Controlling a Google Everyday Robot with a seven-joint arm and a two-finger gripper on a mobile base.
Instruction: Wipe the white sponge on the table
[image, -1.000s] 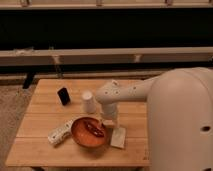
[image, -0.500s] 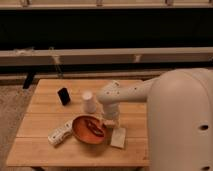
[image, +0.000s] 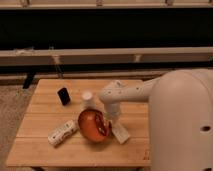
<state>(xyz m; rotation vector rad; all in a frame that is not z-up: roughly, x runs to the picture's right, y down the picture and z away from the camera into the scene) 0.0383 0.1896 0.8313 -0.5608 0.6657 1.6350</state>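
The white sponge (image: 120, 133) lies flat on the wooden table (image: 45, 150), near the front edge and just right of an orange bowl (image: 93, 125). My gripper (image: 113, 118) hangs from the white arm that reaches in from the right. It points down, right above the sponge's far end and close against the bowl's right rim. Whether it touches the sponge is hidden by the wrist.
A white cup (image: 88, 100) stands behind the bowl. A black object (image: 63, 95) stands at the back left. A white remote-like object (image: 62, 132) lies left of the bowl. My large white body (image: 182, 125) fills the right side.
The sponge and the bowl have shifted slightly away from the front edge, and the bowl now looks tipped. The arm has moved only a little.
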